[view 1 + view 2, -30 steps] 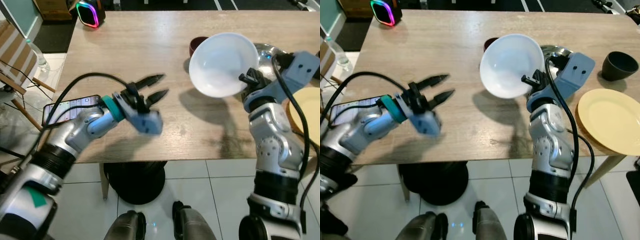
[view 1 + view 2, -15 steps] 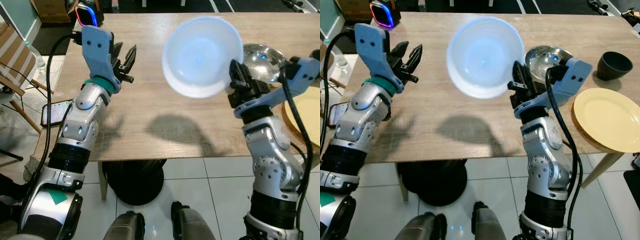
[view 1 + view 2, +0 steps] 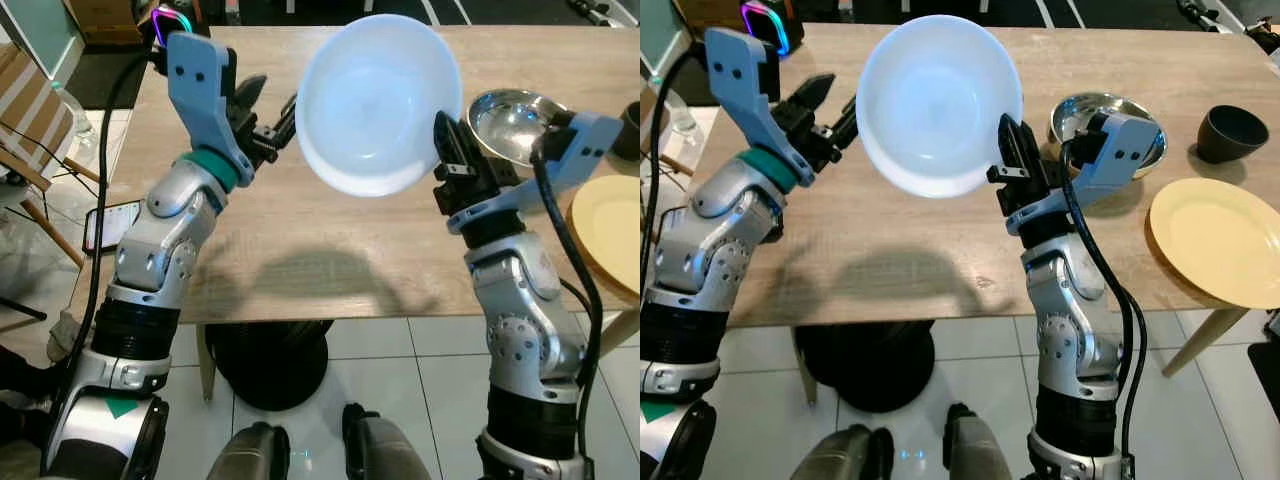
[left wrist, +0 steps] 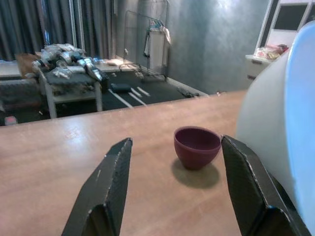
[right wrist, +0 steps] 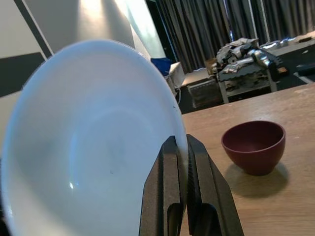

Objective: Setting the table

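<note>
Left eye view, upper centre: my right gripper (image 3: 447, 150) is clamped on the rim of the white bowl (image 3: 378, 102), holding it tilted above the wooden table (image 3: 300, 240); my left gripper (image 3: 268, 118), fingers apart, waits beside it, likely to take the bowl.

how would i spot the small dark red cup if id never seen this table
Look at the wooden table, past the big white bowl held up by the right gripper. The dark red cup stands alone there, small, round and handleless, unlike the white bowl.
</note>
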Tool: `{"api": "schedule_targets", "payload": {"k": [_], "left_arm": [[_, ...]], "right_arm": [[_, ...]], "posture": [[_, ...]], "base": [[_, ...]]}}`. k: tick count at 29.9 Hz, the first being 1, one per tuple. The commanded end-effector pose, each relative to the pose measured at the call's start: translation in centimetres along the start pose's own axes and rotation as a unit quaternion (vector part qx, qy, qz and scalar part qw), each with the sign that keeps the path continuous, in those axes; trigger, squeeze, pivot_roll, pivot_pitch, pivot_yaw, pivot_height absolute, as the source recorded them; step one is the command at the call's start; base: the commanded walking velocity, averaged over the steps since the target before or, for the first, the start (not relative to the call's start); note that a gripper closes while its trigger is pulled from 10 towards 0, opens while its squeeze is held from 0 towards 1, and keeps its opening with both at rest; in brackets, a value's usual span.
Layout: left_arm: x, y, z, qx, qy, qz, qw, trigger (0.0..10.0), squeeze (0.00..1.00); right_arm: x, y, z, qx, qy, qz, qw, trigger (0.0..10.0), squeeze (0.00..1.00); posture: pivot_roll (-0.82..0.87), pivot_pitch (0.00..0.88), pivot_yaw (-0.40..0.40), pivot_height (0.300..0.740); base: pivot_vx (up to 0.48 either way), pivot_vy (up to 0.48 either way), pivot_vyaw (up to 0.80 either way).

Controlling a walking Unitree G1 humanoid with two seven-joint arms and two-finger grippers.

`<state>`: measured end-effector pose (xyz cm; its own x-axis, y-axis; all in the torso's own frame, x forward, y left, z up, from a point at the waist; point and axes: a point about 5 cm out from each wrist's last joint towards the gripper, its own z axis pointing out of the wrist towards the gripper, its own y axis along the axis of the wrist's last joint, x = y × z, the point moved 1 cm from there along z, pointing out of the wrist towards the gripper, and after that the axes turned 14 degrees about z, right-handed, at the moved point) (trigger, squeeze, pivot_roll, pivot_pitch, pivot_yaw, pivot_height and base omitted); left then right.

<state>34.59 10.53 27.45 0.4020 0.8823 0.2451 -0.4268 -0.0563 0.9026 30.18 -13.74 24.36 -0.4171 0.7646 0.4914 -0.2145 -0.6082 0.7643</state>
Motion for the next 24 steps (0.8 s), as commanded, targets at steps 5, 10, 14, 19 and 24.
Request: {"api": "schedule_targets", "payload": {"k": [5,10,14,19,24], "left_arm": [[-0.7,3.4,0.2,-0.072,0.021,0.041,0.996,10.0,0.00],[-0.6,4.4,0.1,-0.087,0.039,0.052,0.994,10.0,0.00],[0.2,4.1,0.0,-0.070,0.056,0.041,0.995,10.0,0.00],[-0.5,2.8,-0.3,-0.028,0.022,-0.001,0.999,10.0,0.00],[-1.1,0.3,-0.4,0.039,-0.008,-0.071,0.997,10.0,0.00]], "right_arm": [[-1.0,-1.1,0.0,0.009,-0.034,-0.027,0.999,0.0,0.00],[-1.9,-0.8,0.0,-0.001,-0.059,-0.044,0.997,0.0,0.00],[-2.6,-0.3,-0.4,-0.009,-0.072,-0.041,0.996,0.0,0.00],[-1.7,-0.1,-0.6,-0.010,-0.042,-0.029,0.999,0.0,0.00],[0.8,0.0,-0.4,-0.011,0.024,-0.013,1.000,0.0,0.00]], "posture": [[0.01,0.069,0.042,0.740],[0.01,0.071,0.043,0.740],[0.01,0.076,0.041,0.740],[0.01,0.079,0.046,0.740],[0.01,0.081,0.049,0.740]], "base": [[0.000,0.000,0.00],[0.000,0.000,0.00],[0.000,0.000,0.00],[0.000,0.000,0.00],[0.000,0.000,0.00]]}}
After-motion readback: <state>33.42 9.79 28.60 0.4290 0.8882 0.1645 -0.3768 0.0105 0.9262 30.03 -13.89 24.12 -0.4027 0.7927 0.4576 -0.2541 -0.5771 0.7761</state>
